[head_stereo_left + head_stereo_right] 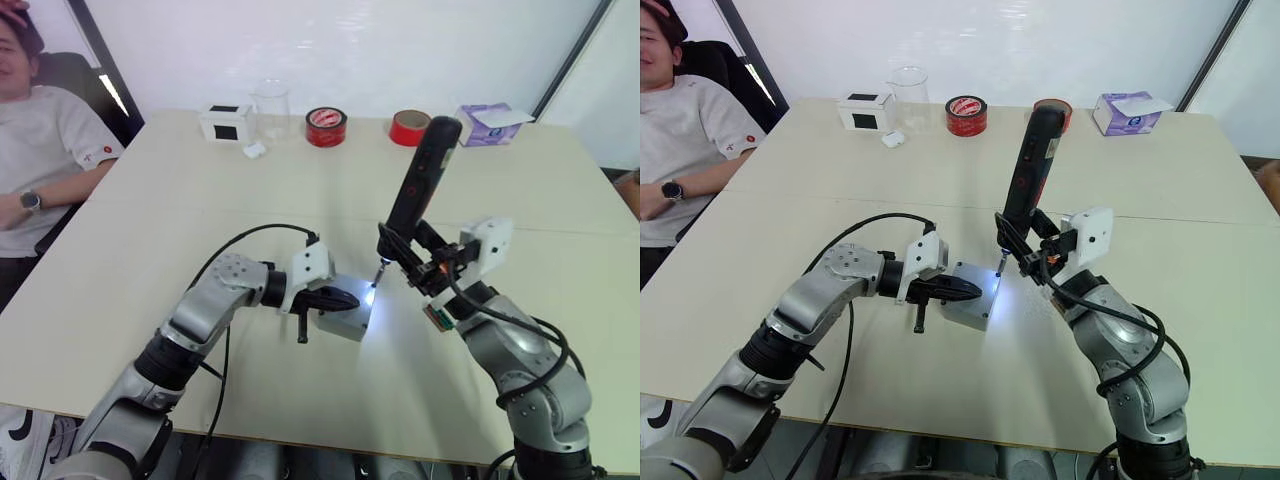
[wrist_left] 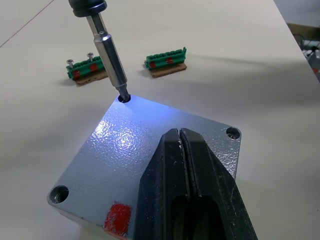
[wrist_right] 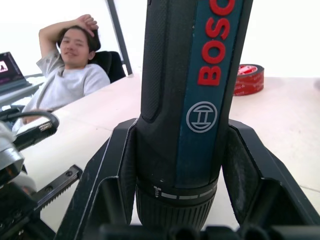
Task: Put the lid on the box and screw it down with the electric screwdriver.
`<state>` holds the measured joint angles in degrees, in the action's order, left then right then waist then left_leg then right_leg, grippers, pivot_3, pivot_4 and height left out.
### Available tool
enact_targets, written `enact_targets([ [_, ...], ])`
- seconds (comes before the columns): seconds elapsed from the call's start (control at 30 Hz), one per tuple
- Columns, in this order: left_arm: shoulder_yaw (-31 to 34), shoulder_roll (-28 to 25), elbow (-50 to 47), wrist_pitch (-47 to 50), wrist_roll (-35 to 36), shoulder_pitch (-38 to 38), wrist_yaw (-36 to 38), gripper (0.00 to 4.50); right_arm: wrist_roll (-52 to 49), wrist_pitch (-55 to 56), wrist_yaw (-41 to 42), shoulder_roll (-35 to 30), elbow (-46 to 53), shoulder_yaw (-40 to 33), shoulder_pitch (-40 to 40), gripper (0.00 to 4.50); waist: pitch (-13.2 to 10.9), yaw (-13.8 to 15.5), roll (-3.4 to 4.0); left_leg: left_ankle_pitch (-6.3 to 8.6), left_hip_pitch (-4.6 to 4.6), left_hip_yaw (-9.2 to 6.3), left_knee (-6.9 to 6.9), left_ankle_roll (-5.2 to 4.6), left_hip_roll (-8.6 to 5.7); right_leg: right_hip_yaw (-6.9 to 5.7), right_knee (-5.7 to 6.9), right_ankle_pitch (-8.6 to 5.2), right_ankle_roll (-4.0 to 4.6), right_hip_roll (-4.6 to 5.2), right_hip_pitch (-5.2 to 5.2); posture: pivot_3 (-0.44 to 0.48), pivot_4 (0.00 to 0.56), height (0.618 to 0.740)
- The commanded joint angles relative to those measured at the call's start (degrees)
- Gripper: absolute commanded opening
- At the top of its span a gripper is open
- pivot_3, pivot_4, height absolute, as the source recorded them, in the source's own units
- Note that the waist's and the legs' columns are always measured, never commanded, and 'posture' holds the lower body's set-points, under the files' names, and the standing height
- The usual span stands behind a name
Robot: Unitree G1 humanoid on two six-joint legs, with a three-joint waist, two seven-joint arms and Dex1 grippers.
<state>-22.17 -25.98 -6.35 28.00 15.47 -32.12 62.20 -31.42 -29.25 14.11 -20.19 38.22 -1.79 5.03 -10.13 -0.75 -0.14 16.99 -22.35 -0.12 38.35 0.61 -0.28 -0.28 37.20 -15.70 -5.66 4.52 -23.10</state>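
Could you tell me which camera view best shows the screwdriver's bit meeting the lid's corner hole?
The left wrist view: the bit sits in the lid's corner hole, lit. In the head views the electric screwdriver shows whole, its tip tiny. The right wrist view shows its body.

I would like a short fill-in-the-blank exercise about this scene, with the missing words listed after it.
1. The right gripper holds the electric ____ upright.
2. Its metal bit sits in a corner ____ of the lid.
3. The left gripper, jaws closed, rests on top of the ____.
4. Two rolls of ____ tape stand at the far edge of the table.

Missing words: screwdriver; hole; lid; red
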Motion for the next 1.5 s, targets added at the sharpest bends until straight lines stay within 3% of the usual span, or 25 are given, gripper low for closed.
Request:
enact_targets([
  [0.03,-1.1,-1.0,1.5,0.9,-1.7,1.3,-0.3,0.0,3.7,-1.1,1.8,-2.1,0.5,4.7,-2.8,1.86,0.2,0.0,-0.1,0.0,0.01,0.0,0.0,0.0,0.0,0.0,0.0,0.0,0.0,-0.01,0.01,0.0,0.15,0.74],
  [0.13,-1.2,-0.9,2.0,0.8,-1.9,1.4,-0.3,0.0,4.8,-1.6,1.1,-1.6,-0.5,5.9,-4.0,1.86,0.7,0.0,-0.47,0.0,0.14,-0.02,-0.01,0.0,0.04,0.0,-0.02,-0.01,0.01,-0.07,0.13,0.0,0.15,0.74],
  [0.27,-1.2,-0.7,3.2,0.6,-2.2,1.9,-0.4,0.0,5.2,-1.8,0.0,0.6,-1.5,6.4,-5.0,1.86,0.9,-0.1,-0.66,0.03,0.96,-0.03,-0.17,-0.03,0.07,-0.01,-0.2,-0.05,0.07,-0.07,0.92,0.0,0.15,0.74],
  [1.1,-2.1,-0.3,4.1,-0.3,-3.2,3.1,-0.4,0.0,10.1,-6.4,-2.4,3.4,-2.9,8.7,-3.2,1.86,2.1,0.0,-0.93,0.03,1.0,-0.11,-0.23,-0.03,0.13,0.02,-0.21,-0.2,0.33,0.02,0.92,0.0,0.15,0.74],
  [1.5,-2.3,0.2,4.4,-0.6,-3.3,3.0,-0.3,0.0,8.4,-6.1,-0.7,1.4,0.4,3.0,-1.3,1.86,2.1,0.1,-0.9,0.04,0.95,-0.15,-0.24,-0.03,0.14,0.01,-0.31,-0.21,0.35,0.13,0.93,0.0,0.15,0.74],
])
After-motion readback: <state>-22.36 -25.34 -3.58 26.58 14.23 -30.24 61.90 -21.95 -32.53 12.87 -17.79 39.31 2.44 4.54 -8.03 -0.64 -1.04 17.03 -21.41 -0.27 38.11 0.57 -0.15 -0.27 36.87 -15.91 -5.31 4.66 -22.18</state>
